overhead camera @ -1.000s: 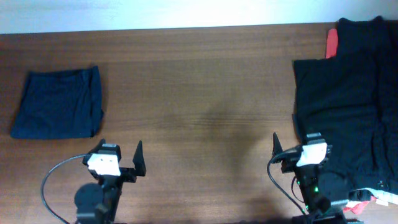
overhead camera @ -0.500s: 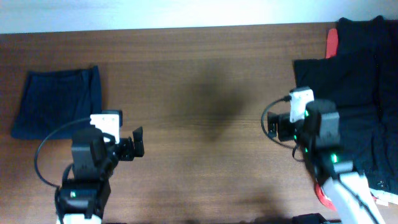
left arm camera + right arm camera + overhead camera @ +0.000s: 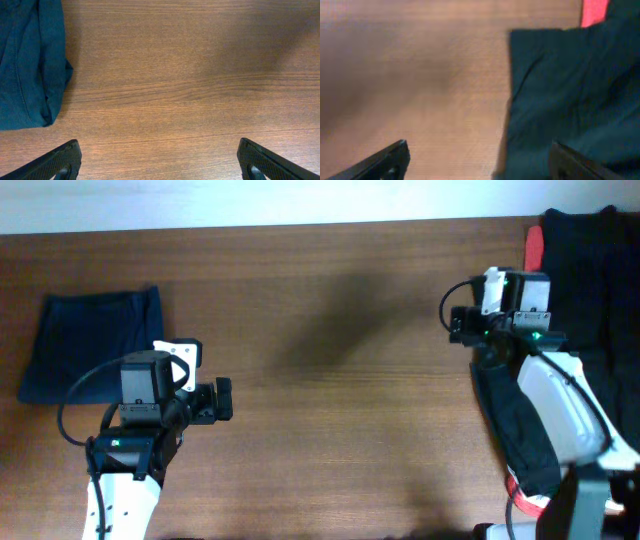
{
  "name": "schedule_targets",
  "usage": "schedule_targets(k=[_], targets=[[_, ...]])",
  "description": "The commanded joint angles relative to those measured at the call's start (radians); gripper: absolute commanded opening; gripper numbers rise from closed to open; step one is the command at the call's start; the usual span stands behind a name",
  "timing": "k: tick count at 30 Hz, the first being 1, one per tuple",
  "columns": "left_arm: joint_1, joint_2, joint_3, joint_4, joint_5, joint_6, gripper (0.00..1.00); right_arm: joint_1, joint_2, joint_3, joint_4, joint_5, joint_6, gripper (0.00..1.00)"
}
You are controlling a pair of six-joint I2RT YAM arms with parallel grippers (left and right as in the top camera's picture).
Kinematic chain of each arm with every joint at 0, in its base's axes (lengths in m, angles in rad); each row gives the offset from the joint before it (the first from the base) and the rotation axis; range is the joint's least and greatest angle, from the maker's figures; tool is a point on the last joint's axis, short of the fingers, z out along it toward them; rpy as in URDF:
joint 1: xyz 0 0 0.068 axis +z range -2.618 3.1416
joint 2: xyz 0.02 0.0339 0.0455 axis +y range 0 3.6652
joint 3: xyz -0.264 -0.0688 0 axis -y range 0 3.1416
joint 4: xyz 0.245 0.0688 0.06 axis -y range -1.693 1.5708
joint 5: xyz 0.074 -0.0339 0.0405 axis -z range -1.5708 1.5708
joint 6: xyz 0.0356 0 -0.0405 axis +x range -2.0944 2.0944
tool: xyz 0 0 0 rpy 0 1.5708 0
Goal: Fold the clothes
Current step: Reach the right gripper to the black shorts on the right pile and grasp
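Note:
A pile of black clothes (image 3: 600, 290) lies at the table's right side, with a red-orange garment (image 3: 535, 248) showing at its far left edge. My right gripper (image 3: 456, 320) hovers open and empty above the pile's left edge. In the right wrist view the black fabric (image 3: 570, 90) lies under the right finger, bare wood under the left, and the red-orange garment (image 3: 594, 11) sits at the top. My right gripper (image 3: 480, 165) holds nothing. A folded dark blue garment (image 3: 95, 345) lies at the left. My left gripper (image 3: 220, 402) is open and empty to its right.
In the left wrist view the folded garment (image 3: 25, 60) fills the upper left, and my left gripper (image 3: 160, 167) spans bare wooden table (image 3: 175, 75). The table's far edge (image 3: 300, 227) meets a white wall. My right arm (image 3: 550, 400) lies over the pile.
Both arms have moved out from the front edge and reached farther over the table. The right gripper moved to the pile's far left edge; the left moved toward the folded garment.

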Motion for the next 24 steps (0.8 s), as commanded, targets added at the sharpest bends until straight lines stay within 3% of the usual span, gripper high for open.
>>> schedule_targets(k=[1, 8, 16, 18, 22, 24], targets=[[0.006, 0.003, 0.022, 0.003, 0.005, 0.016, 0.99, -0.027, 0.115, 0.019, 0.071, 0.012, 0.007, 0.89], [0.006, 0.003, 0.022, 0.003, 0.005, 0.015, 0.99, -0.026, 0.314, 0.019, 0.238, 0.198, 0.007, 0.88], [0.006, 0.003, 0.022, 0.002, 0.005, 0.015, 0.99, -0.026, 0.423, 0.019, 0.342, 0.228, 0.006, 0.72], [0.006, 0.003, 0.022, 0.002, 0.005, 0.015, 0.99, -0.026, 0.439, 0.019, 0.348, 0.250, 0.007, 0.56], [0.006, 0.003, 0.022, 0.003, 0.004, 0.016, 0.99, -0.026, 0.444, 0.019, 0.369, 0.318, 0.008, 0.13], [0.006, 0.003, 0.022, 0.003, 0.004, 0.016, 0.99, -0.027, 0.444, 0.019, 0.377, 0.336, 0.007, 0.04]])
